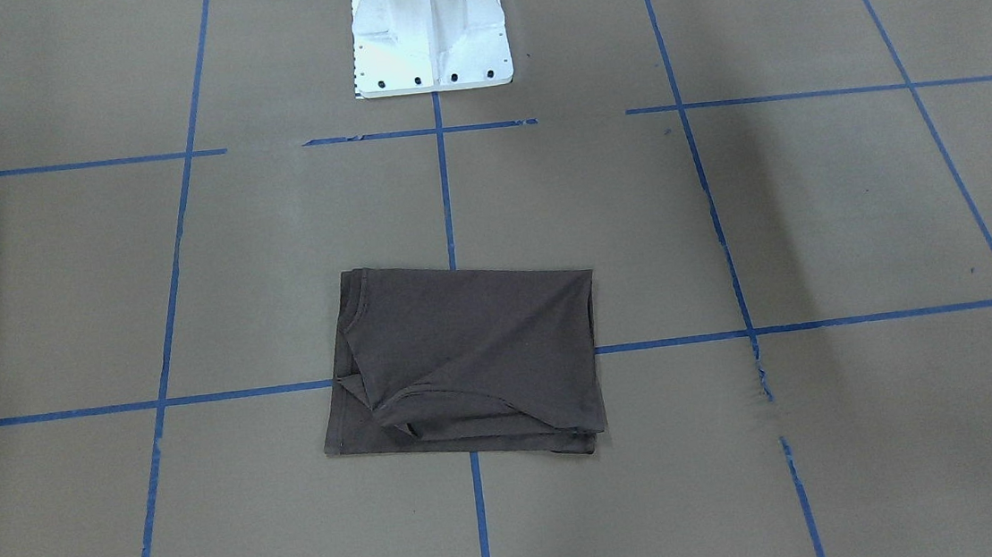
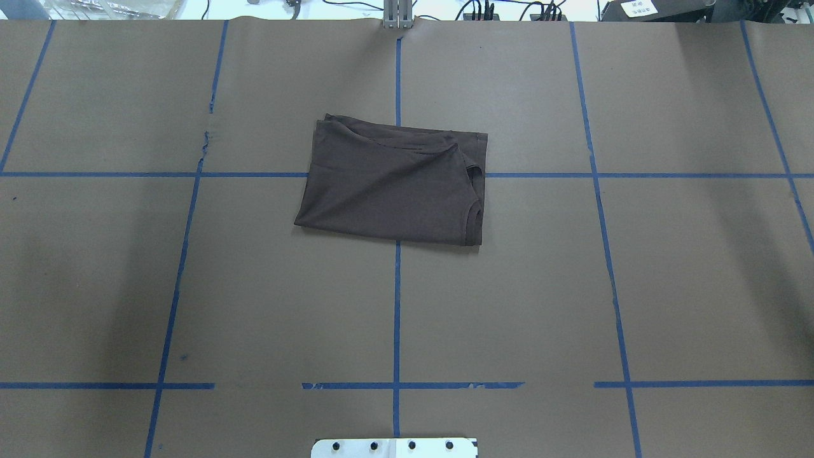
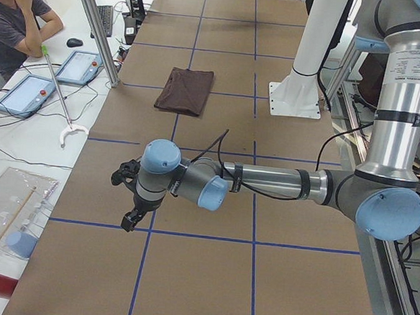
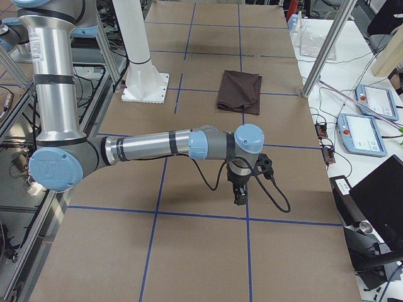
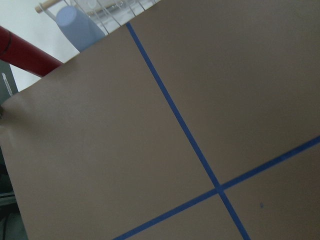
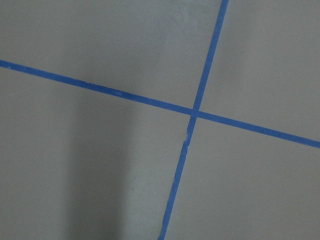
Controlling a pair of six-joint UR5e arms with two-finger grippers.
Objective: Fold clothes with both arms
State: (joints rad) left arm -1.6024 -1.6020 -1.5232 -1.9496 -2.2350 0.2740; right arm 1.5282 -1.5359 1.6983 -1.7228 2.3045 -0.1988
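Soft, even overhead light, no glare. Broad, blurry shadows fall across the table [image 2: 267,305] at both sides of the overhead and front views. The T-shirt [image 2: 394,184] reads dark, its folds faint. Both wrist views are slightly soft; a dim upright shadow band lies in the right one's left half.

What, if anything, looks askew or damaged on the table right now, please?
The folded T-shirt lies slightly rotated against the blue tape grid, and its layers are stepped unevenly along one edge. The tape is frayed to the robot's left of the shirt, and the line nearest the white base plate has gaps.
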